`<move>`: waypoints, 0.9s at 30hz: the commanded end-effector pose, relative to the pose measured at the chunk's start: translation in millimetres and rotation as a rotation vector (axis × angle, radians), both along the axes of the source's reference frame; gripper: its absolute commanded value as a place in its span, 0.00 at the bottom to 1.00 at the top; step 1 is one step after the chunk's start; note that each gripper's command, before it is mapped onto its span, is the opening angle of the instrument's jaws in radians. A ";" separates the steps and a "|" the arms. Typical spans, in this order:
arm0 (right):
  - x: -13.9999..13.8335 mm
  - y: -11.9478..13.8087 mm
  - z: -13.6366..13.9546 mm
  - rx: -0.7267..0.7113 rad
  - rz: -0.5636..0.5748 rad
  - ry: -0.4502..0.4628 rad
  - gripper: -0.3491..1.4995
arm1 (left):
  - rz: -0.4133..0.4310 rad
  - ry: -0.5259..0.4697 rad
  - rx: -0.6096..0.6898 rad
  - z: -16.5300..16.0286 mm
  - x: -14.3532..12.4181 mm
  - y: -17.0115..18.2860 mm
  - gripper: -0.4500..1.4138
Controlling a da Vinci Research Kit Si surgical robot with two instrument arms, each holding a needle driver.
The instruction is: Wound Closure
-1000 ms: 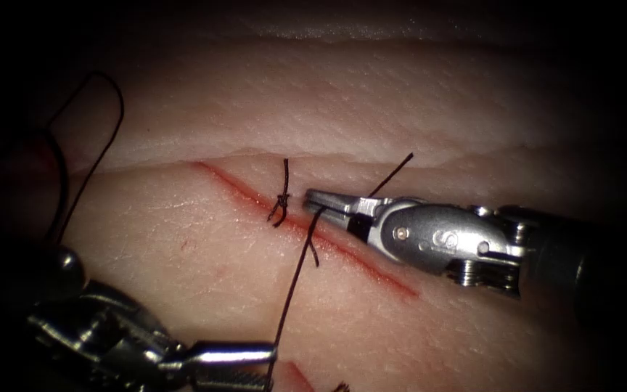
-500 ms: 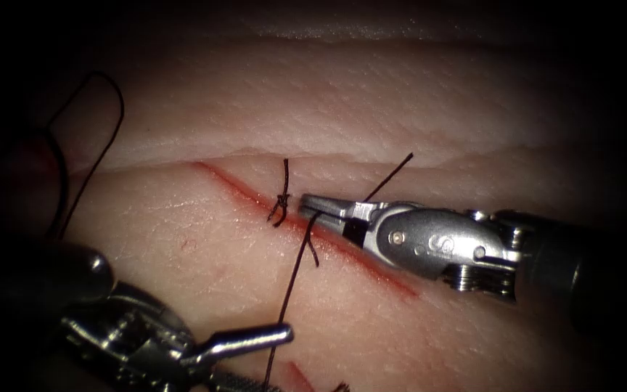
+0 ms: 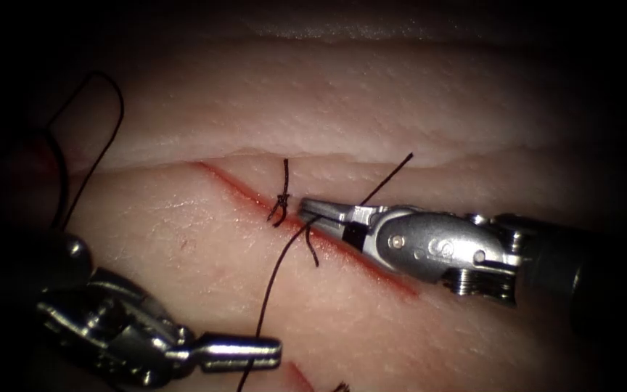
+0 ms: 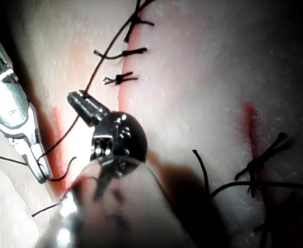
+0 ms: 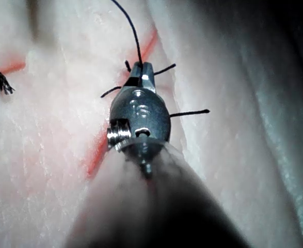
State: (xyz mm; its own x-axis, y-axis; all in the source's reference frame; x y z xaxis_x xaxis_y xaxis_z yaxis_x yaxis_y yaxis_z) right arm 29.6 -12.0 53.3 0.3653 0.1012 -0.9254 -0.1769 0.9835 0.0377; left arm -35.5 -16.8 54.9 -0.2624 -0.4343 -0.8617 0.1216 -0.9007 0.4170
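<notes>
The cut [image 3: 371,265] runs slantwise across the tissue [image 3: 400,109], with a tied knot [image 3: 282,199] on it. My right tool [image 3: 305,207] lies along the cut just right of that knot, shut on the thread [image 3: 277,268] at its tip. From there the thread bows down and to the left to my left tool [image 3: 273,350], which is shut on it left of the cut. The left wrist view has the left tool [image 4: 75,98] clamped on the strand and the right tool [image 4: 44,175] beside it. My right tool [image 5: 143,67] grips the strand over the cut.
A short thread end [image 3: 393,174] sticks up to the right from the right tool, and another short end [image 3: 312,250] hangs below it. A slack loop of thread [image 3: 114,123] lies at the far left. Several tied stitches [image 4: 123,78] line the neighbouring cuts; red fluid [image 4: 249,121] marks the tissue.
My left tool's jaws, open around the thread before, have closed on it and drawn a little left, bowing the strand. The right tool has crept slightly toward the knot.
</notes>
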 end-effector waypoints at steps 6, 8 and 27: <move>0.8 -1.2 -1.1 0.013 -0.012 0.022 0.00 | -0.029 0.025 0.001 0.3 1.5 1.5 0.00; 0.7 -2.1 -1.9 0.030 -0.016 0.033 0.06 | -0.034 0.034 -0.009 0.5 2.2 1.8 0.00; -1.8 -0.5 -9.9 0.231 0.053 0.163 0.99 | -0.050 0.098 -0.070 -0.1 4.8 0.8 0.00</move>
